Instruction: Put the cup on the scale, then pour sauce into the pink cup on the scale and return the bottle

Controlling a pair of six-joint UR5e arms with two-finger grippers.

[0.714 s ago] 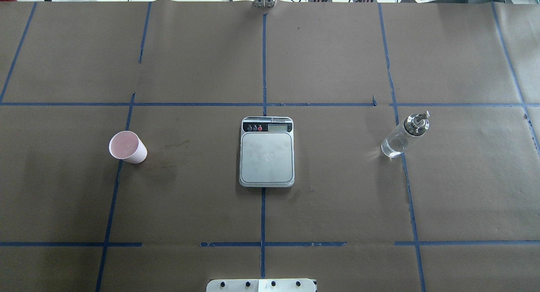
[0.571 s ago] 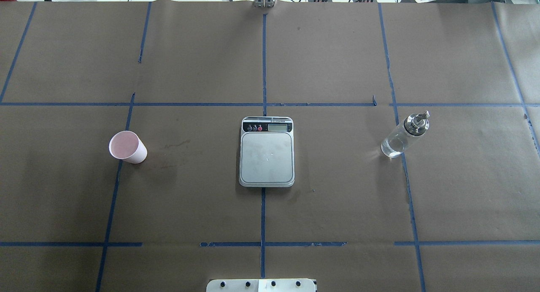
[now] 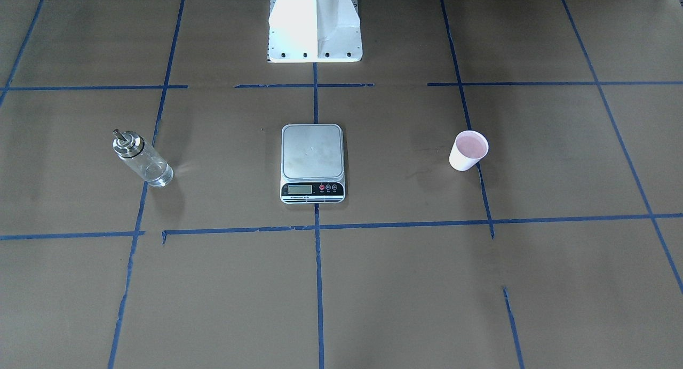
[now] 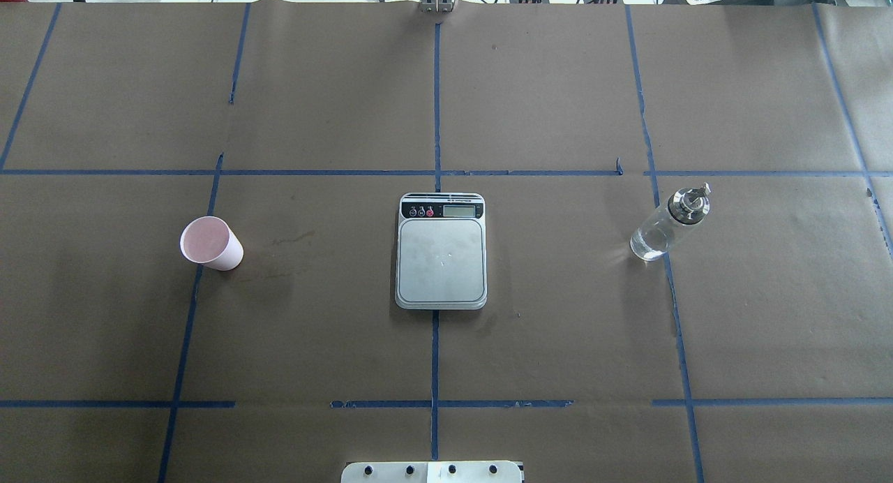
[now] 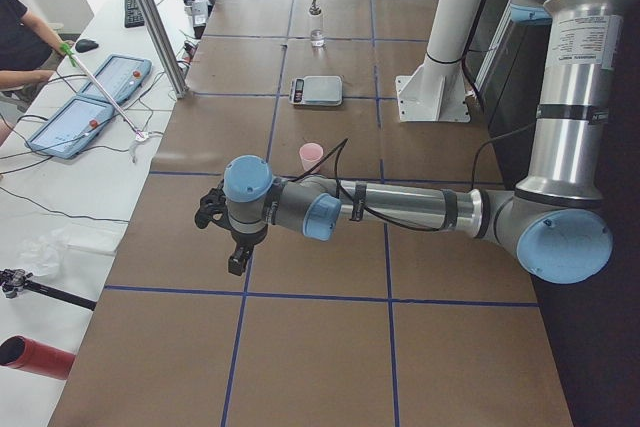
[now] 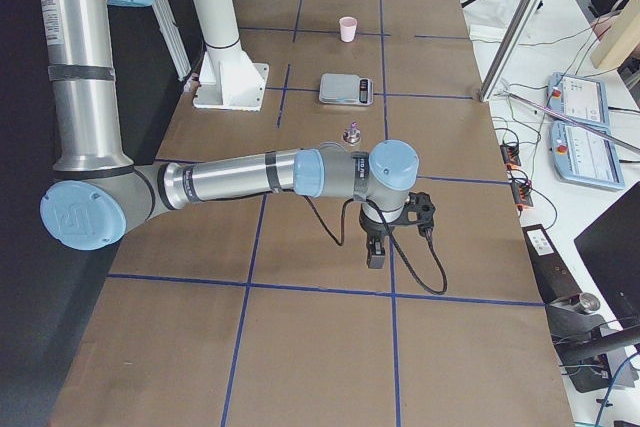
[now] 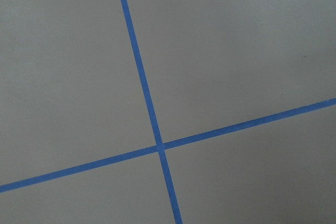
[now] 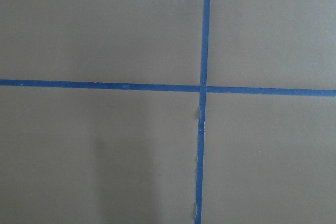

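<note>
The cup (image 4: 209, 243), white outside and pink inside, stands upright on the table's left side; it also shows in the front view (image 3: 468, 150). The scale (image 4: 441, 256) lies at the centre with nothing on its platform (image 3: 312, 151). The clear glass bottle (image 4: 666, 225) with its metal spout stands on the right side (image 3: 141, 160). My left gripper (image 5: 236, 259) hangs over bare table well away from the cup (image 5: 312, 156). My right gripper (image 6: 375, 252) hangs over bare table well away from the bottle (image 6: 352, 135). I cannot tell whether either gripper is open or shut.
The brown paper is marked with a blue tape grid. The robot's white pedestal (image 3: 315, 25) stands at the table's near edge. An operators' bench with blue tablets (image 5: 90, 97) and a metal post (image 5: 150, 17) runs along the far edge. A person (image 5: 20, 37) sits there.
</note>
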